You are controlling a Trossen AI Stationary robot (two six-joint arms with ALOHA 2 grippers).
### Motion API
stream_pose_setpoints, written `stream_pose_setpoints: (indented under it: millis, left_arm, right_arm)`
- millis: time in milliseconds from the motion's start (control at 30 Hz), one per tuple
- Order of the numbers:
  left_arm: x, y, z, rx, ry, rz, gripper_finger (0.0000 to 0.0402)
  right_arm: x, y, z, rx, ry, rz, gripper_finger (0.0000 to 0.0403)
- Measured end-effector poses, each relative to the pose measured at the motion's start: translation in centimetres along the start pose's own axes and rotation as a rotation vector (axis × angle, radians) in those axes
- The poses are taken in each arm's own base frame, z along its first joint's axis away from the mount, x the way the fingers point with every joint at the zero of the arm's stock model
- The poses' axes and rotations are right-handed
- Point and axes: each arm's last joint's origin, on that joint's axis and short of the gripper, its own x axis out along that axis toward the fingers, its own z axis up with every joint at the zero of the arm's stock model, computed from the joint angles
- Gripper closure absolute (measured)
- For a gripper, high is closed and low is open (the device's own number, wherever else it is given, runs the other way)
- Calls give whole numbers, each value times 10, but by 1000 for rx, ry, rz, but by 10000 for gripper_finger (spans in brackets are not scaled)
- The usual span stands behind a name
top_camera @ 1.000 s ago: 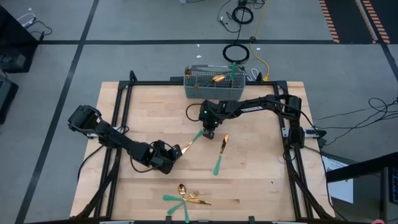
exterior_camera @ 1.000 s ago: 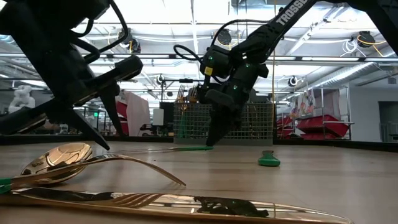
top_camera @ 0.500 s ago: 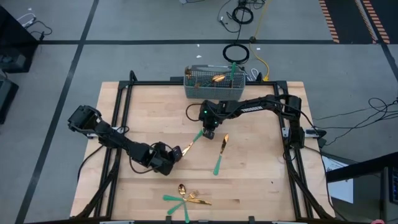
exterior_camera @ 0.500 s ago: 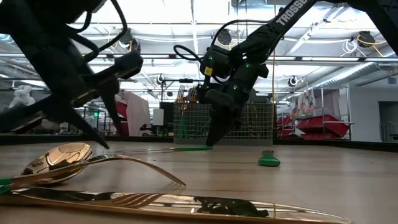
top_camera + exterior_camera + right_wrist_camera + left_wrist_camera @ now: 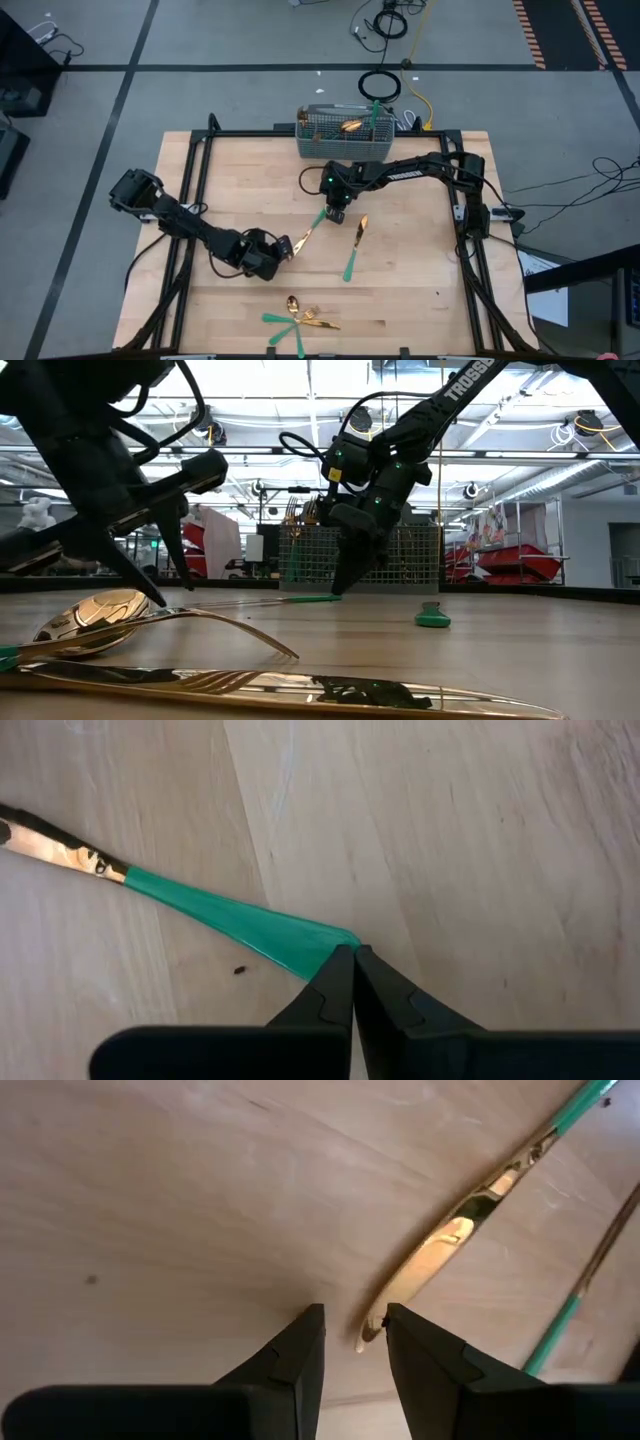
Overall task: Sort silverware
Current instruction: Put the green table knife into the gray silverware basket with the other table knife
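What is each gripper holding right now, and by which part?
The right gripper is shut on the end of the knife's teal handle. The left gripper is open at the blade tip, holding nothing.

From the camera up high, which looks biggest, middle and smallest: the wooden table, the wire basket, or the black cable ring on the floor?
1. Wooden table, by far the biggest.
2. Wire basket.
3. Black cable ring, the smallest.

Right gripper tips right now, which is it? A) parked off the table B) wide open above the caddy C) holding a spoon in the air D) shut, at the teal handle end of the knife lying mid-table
D: the right gripper has its fingers pressed together at the teal tip of the knife, which lies flat on the table.
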Motion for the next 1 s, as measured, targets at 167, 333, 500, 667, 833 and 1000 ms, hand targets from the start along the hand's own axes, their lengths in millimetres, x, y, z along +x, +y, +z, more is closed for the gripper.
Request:
stream_pose_setpoints:
  millis: [167,333,500,667,833,1000]
  left_arm:
    - [8,0,-4,-6,17,-19,287]
    - [16,1,-7,-13,26,-39,287]
    - [17,0,-7,-12,29,-42,287]
    - [17,0,-7,-10,34,-41,287]
    - [20,0,-7,-11,35,-46,287]
    - [29,-4,-9,-9,64,-77,287]
  right_arm:
    - [0,0,1,0,-5,0,403]
    - [0,0,1,0,-7,-1,403]
    - [0,0,1,0,-8,-2,403]
    - [0,-1,1,-1,-16,-23,403]
    - [0,-1,1,-1,-16,-24,403]
    - [0,-1,1,22,-17,-24,403]
